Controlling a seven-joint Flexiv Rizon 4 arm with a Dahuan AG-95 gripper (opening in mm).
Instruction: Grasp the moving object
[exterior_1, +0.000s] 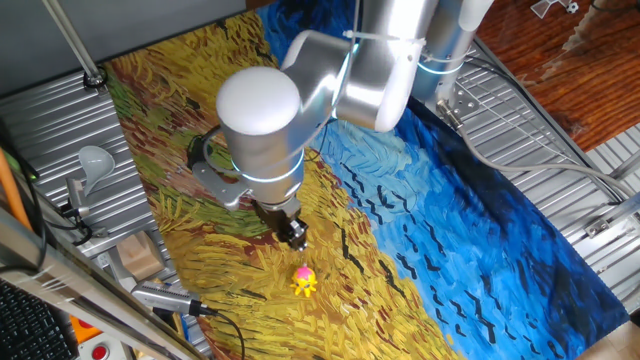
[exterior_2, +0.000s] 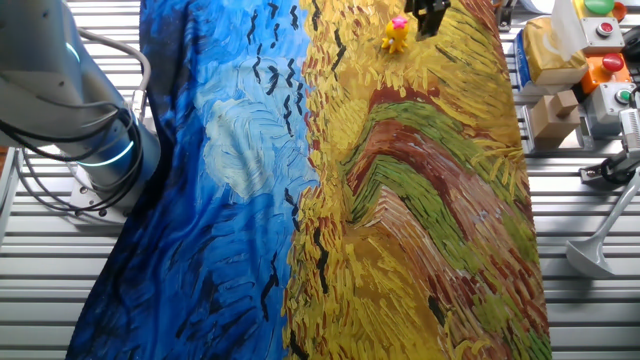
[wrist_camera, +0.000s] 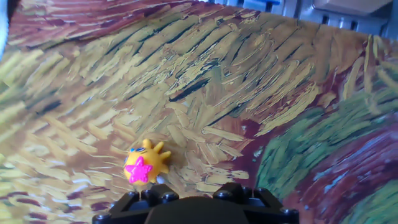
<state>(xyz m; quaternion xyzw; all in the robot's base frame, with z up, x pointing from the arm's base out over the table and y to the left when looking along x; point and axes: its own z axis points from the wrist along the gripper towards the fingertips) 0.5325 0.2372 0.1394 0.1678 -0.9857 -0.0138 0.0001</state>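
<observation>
Three simultaneous views of a single-arm workcell. In one fixed view the silver arm (exterior_1: 330, 90) reaches over a painted cloth (exterior_1: 450, 230) spread across the desk (exterior_1: 40, 130), its dark end effector (exterior_1: 292, 234) pointing downward over the yellow, wheat-coloured half of the cloth. The toy (exterior_1: 303, 280), with a pink top and yellow spiky legs, stands on the cloth just below and slightly right of the end effector, near it but not touching. The bulky wrist joint hides most of the end effector here, so its fingers cannot be separated. The other fixed view looks from the opposite side: the arm's base (exterior_2: 80, 150) appears at the left edge beside the blue half of the cloth (exterior_2: 230, 200), and the toy (exterior_2: 396, 33) lies at the far end, just left of the end effector (exterior_2: 432, 15), which is cut off by the top of the frame. This view shows the boxes and buttons (exterior_2: 600, 60) crowded at the right edge of the desk (exterior_2: 590, 320). The hand view alone shows the toy (wrist_camera: 146, 163) closely: a pink star on a rounded yellow body, resting on ochre brushstrokes of the cloth (wrist_camera: 249, 87), left of centre and just beyond the dark housing (wrist_camera: 193, 208) at the bottom edge. Two dark fingertips appear at the bottom edge of this view, spread part-way open; nothing is visibly held.
</observation>
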